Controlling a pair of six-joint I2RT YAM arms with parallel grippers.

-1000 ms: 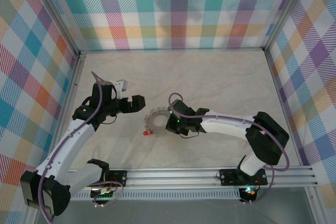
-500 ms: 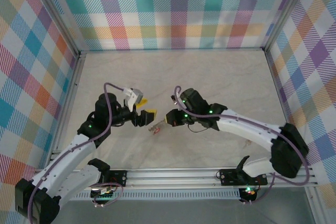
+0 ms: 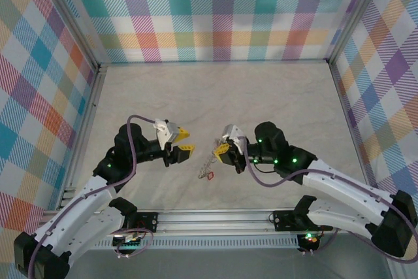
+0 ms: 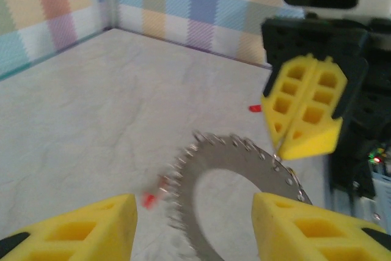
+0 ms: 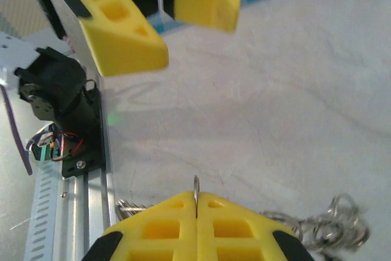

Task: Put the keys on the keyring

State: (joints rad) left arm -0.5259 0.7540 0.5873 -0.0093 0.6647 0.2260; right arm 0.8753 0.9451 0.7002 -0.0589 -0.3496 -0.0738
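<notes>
Right pincer (image 5: 197, 203): yellow pads pressed together, pinching the thin edge of the keyring (image 4: 238, 157); a sliver of wire stands up between them.
Left pincer (image 3: 185, 140): jaws part open, holding nothing, facing the right pincer across a short gap.
Keyring: hangs from the right pincer between the two arms, its open loop turned toward the left wrist camera and its coiled edge bristling with small points. Whether its lower end touches the surface (image 3: 261, 96) cannot be told.
Red key (image 4: 148, 200): at the keyring's outer edge on the side away from the grip; blurred, so whether it is threaded on cannot be told.
Second red key (image 4: 255, 108): lies on the surface beyond the keyring, apart from it.
Surface: pale and marbled, with an aluminium rail (image 3: 261, 217) along the near edge.
Walls (image 3: 215, 11): pastel check on three sides.
</notes>
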